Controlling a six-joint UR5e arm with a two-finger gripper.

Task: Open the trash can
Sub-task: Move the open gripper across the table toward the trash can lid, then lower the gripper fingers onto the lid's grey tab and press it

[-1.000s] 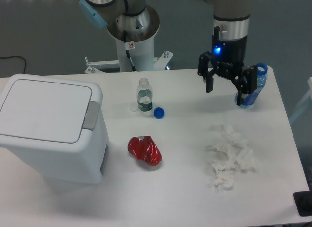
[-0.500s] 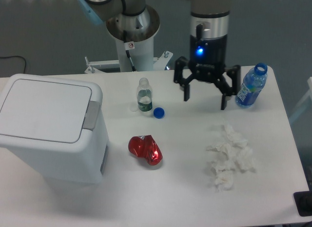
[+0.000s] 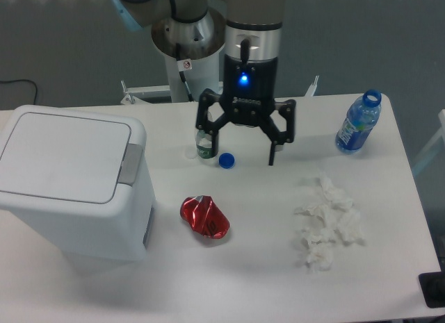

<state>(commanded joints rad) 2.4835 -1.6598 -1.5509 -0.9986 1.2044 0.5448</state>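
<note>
Arm upright, pincer (image 3: 243, 151) pointing down, fingers spread wide

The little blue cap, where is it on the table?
The blue cap lies on the white table, toward the back, right beside the small clear bottle and just below the open pincer.

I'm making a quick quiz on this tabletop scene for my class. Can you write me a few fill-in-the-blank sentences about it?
1. The trash can has its lid ____.
2. The gripper hangs with its fingers ____.
3. The crushed can is ____ in colour.
4. The loose bottle cap is ____.

Missing words: closed; open; red; blue
</note>
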